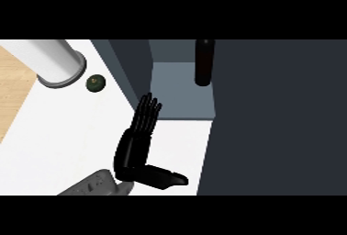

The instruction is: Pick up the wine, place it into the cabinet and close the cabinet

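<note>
Where the slate-grey cabinet (180, 92) stands open, the slim, nearly black wine bottle (204, 62) is already inside, at the right of the blue-grey compartment and just beside the broad dark grey panel (271, 119) that fills the view's right side. Seen steeply from above, the wine bottle reads as a long, narrow, glossy dark bar with a rounded lower end and no label or cap that can be made out; its upper part runs up to the edge of the view. Nothing is touching it. On the other side of the opening a darker, slanted grey side wall (129, 64) bounds the compartment. The black left hand (136, 142) lies over the white counter top (68, 128) in front of the opening, well apart from the wine bottle, released and holding nothing: its fingers (148, 108) are straight and close together, pointing toward the lower end of that side wall, and whether their tips touch it cannot be told. Its thumb (166, 176) sticks out toward the right. The grey forearm (92, 186) comes in at the lower left. Farther off, at the upper left, a tall white cylinder (47, 57) with a grey base ring stands on the counter top, a small dark green round object (95, 82) just beside it, and light wooden floor (12, 87) shows past the counter's left edge.
</note>
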